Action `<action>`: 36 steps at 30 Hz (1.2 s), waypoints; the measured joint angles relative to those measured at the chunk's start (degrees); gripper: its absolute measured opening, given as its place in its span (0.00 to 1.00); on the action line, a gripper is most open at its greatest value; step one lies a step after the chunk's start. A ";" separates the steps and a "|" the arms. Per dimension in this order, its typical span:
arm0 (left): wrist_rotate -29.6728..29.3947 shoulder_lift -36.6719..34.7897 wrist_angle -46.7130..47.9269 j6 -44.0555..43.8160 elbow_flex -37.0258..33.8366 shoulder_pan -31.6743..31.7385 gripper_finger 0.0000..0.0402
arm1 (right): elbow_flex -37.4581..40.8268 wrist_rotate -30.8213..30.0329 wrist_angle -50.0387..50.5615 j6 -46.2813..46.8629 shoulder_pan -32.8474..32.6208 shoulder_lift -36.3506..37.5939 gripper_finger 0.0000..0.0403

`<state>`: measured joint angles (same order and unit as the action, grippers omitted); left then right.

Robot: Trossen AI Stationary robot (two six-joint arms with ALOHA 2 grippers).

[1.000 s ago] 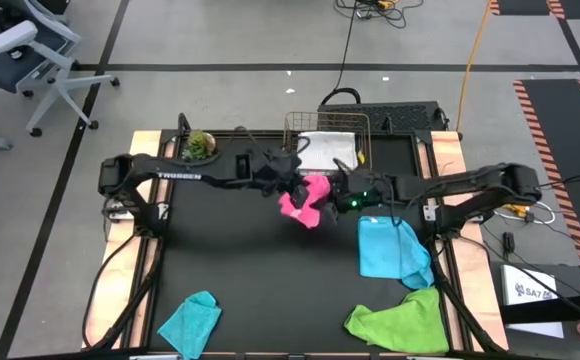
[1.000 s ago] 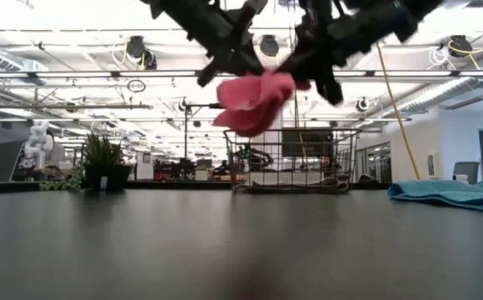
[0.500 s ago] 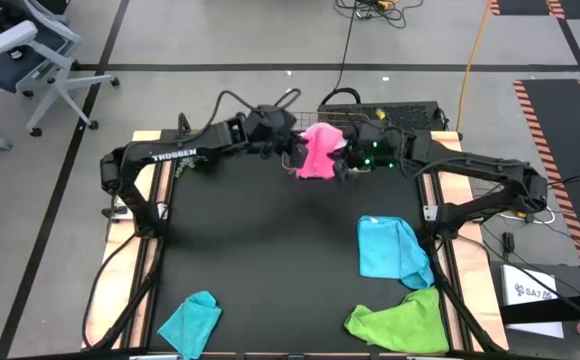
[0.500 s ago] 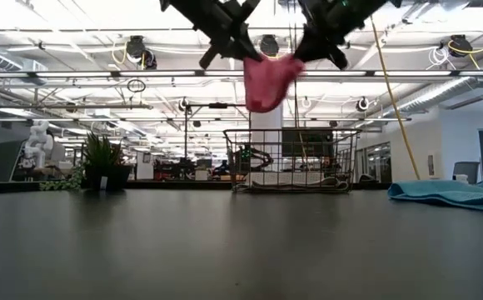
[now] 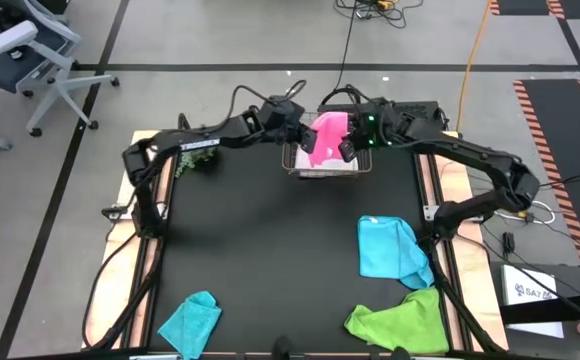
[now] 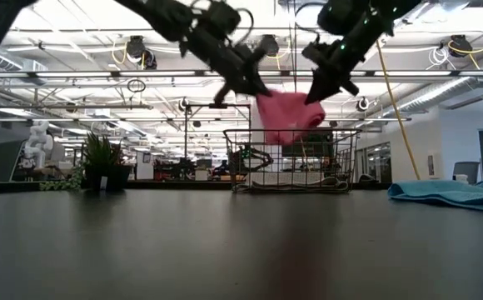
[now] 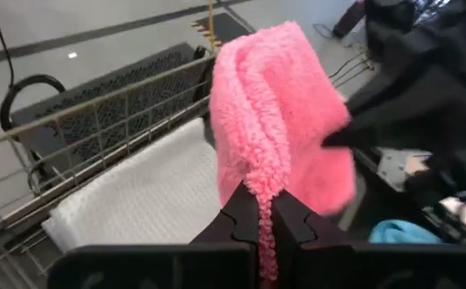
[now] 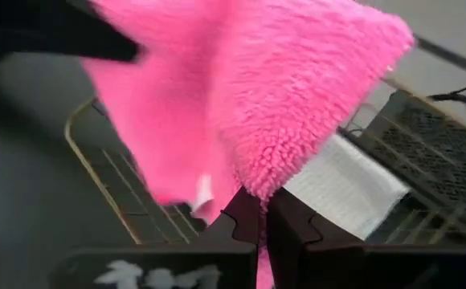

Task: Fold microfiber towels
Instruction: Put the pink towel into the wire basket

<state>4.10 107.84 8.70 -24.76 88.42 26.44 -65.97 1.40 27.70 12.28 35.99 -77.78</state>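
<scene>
— High view first: where are we holding the hot pink towel (image 5: 326, 132)?

— We are carrying it between both arms at upper centre of the frame, over the wire basket (image 5: 354, 169), where the white towel (image 7: 145, 201) is already lying. The left gripper (image 5: 301, 131) is pinching one edge and the right gripper (image 5: 347, 146) the other, both pairs of fingers clamped tight on pink pile.

— How are we judging its handling?

— It is looking light, soft and floppy; it is sagging and bunching between the two pinches. We are reckoning corners or a folded edge are the place to grip, since the middle just crumples.

— And against a second ago?

— Then the towel was hanging lower in the frame, over the open counter (image 5: 260, 260); now we are holding it further up, above the basket. The sky blue towel (image 5: 390, 248), lime green towel (image 5: 400, 320) and teal towel (image 5: 192, 320) are lying unmoved.
</scene>
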 joint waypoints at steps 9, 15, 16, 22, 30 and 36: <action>2.97 5.60 -1.74 -2.34 -0.04 2.08 0.01 | 5.68 0.25 -4.39 -1.46 1.23 -8.38 0.00; 3.67 6.94 0.07 -2.02 -0.02 3.19 0.01 | 9.21 0.39 -6.92 -1.95 2.75 -10.32 0.00; 3.70 7.23 0.18 -1.89 -0.02 3.37 0.01 | 9.62 0.36 -7.14 -2.07 3.16 -10.22 0.00; 4.76 8.62 0.65 -2.38 0.00 3.43 0.02 | 10.42 0.71 -7.08 -2.09 5.11 -9.85 0.00; 5.09 10.72 -0.27 -1.93 -0.02 3.55 0.06 | 10.49 2.10 -7.66 -2.09 5.66 -9.90 0.01; 4.92 10.73 -5.94 0.25 -0.02 3.56 0.10 | 10.49 3.36 -7.65 -3.36 5.66 -9.92 0.08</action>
<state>9.02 118.56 2.76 -24.51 88.40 30.00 -55.48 4.76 20.05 8.92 41.65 -87.70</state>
